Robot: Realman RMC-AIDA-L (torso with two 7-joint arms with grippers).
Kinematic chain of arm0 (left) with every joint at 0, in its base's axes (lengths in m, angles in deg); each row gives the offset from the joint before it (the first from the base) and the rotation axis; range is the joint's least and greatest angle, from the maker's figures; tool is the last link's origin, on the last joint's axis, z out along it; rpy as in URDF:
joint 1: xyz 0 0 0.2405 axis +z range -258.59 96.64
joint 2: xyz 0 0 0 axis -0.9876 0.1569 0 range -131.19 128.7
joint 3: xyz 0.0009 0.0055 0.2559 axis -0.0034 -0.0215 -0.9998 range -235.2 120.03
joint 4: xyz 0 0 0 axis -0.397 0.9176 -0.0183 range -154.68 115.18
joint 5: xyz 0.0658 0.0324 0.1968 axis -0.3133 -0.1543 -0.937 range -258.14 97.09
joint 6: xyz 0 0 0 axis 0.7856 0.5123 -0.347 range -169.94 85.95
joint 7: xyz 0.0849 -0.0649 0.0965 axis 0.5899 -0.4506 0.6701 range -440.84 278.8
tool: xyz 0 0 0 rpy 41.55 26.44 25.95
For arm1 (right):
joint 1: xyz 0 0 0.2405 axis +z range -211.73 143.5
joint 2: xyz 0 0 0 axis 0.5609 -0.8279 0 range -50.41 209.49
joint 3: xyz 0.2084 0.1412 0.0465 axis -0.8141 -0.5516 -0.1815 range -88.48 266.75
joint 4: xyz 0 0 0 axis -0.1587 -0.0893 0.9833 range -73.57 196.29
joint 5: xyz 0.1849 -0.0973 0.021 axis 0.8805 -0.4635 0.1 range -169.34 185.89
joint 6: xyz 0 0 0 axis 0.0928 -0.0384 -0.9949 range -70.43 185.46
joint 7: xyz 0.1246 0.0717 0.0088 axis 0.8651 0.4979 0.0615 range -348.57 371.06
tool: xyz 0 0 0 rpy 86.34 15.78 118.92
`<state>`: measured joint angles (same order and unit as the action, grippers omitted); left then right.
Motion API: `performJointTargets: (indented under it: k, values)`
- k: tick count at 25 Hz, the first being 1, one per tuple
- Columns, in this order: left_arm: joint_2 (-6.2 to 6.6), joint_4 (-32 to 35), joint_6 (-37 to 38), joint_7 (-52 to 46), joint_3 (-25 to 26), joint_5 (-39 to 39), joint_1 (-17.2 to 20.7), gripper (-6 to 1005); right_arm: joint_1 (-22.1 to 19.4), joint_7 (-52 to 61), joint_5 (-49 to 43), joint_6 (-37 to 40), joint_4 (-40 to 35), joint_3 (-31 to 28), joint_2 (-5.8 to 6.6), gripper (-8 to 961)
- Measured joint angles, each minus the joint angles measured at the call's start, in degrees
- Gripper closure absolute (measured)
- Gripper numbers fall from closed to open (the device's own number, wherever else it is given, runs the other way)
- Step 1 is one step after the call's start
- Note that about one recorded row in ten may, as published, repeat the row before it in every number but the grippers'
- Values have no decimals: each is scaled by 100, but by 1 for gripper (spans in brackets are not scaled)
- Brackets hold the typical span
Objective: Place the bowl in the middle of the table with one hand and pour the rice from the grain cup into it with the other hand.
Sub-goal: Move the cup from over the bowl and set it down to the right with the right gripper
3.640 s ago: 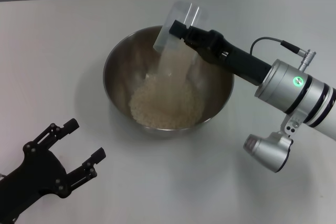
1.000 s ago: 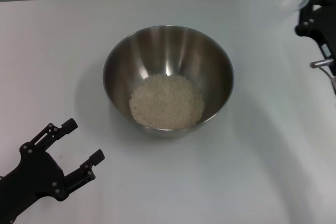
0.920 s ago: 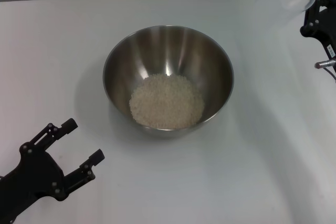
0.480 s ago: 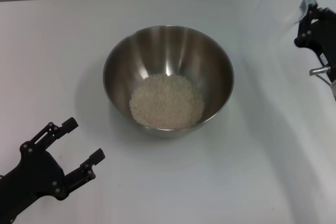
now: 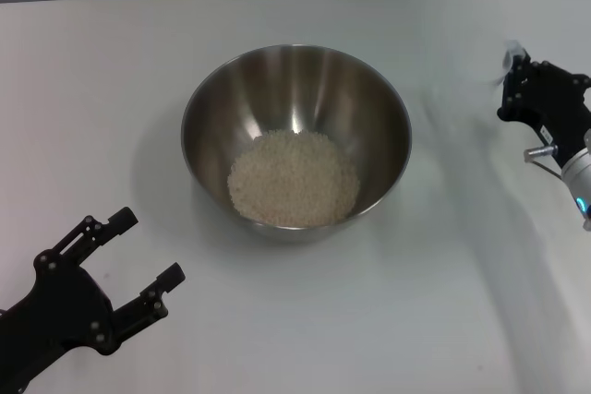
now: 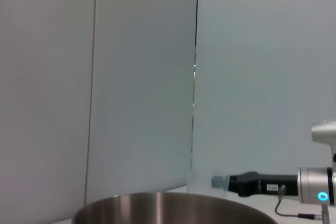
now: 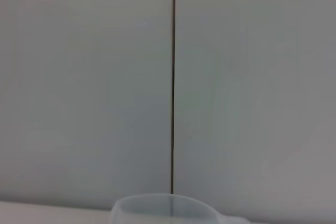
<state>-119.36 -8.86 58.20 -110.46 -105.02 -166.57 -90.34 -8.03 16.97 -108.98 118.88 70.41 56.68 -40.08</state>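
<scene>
1. The bowl (image 5: 295, 140), a large steel mixing bowl, stands near the middle of the table (image 5: 277, 339). This is the place the task asks for, so I judge that the placing step is done.
2. The rice (image 5: 294, 179) lies as a pale heap in the bottom of the bowl. No grains show on the table around it, so the pouring looks finished too.
3. The right gripper (image 5: 517, 89) is by the right edge of the table, well apart from the bowl. It is closed on the handle tab of the grain cup (image 5: 466, 89). The clear cup is hard to see in the head view. In the right wrist view its rim (image 7: 165, 208) looks level, and no rice shows in it, so I think the cup is empty and is there to be put down.
4. The left gripper (image 5: 125, 269) waits over the near left corner of the table with its fingers spread and nothing between them. It is clear of the bowl, probably to leave room for the other arm.
</scene>
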Motion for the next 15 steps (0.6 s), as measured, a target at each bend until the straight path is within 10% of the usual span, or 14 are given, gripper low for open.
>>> performJointTargets:
  k: [15]
  values:
    - [9,0,100,0,-11,0,50,180,-35,41,-6,-246,20,-6,-17,883]
